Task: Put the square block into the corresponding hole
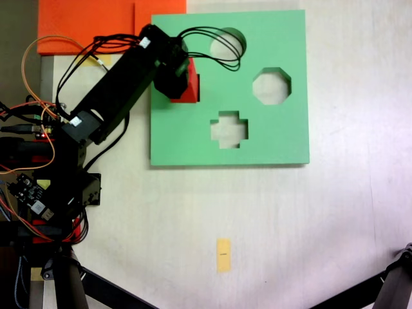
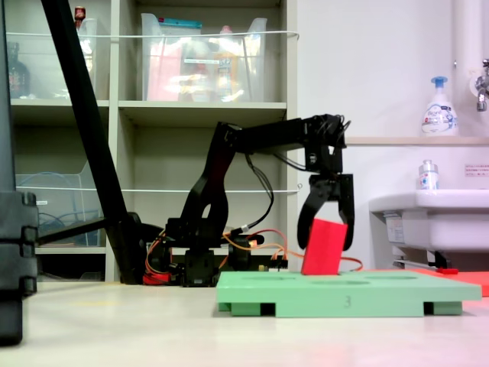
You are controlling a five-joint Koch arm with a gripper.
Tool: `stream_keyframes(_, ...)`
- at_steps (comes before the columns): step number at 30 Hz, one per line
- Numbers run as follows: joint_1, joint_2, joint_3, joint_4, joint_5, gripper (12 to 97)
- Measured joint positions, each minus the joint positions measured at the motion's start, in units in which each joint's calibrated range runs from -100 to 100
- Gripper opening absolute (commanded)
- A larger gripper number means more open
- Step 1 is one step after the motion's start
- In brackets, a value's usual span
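The square block [image 2: 324,248] is a red foam piece standing tilted, its lower end at the green board [image 2: 382,294]. In the top-down fixed view the block [image 1: 192,89] sits at the corresponding hole, the square cut-out at the board's [image 1: 270,154] left side, and covers it. My gripper [image 2: 327,243] comes down from above, and its two black fingers [image 2: 306,222] straddle the block's upper part and press on its sides. From above, the gripper [image 1: 180,78] hides much of the block.
The board also has a round [image 1: 226,42], an octagonal [image 1: 271,85] and a cross-shaped cut-out [image 1: 229,129]. Orange foam sheets [image 1: 84,26] lie beyond the arm. A yellow tag [image 1: 223,254] marks the table. Tripod legs [image 1: 386,290] stand at the near edge.
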Motion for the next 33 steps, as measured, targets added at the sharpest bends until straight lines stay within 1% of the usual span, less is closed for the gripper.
stream_keyframes(17,0.05,6.43,0.98,0.10,-0.15,33.1)
stream_keyframes(18,0.10,7.11,1.08,0.00,-0.15,35.1)
stream_keyframes(20,0.15,8.48,1.27,-0.10,-0.15,43.8)
stream_keyframes(24,0.10,11.63,1.86,-0.59,0.00,54.4)
stream_keyframes(27,0.05,11.63,1.76,-0.78,0.00,67.3)
stream_keyframes(28,0.05,11.76,1.76,-0.78,-0.05,69.8)
stream_keyframes(33,-0.10,9.44,1.57,-0.78,0.00,70.6)
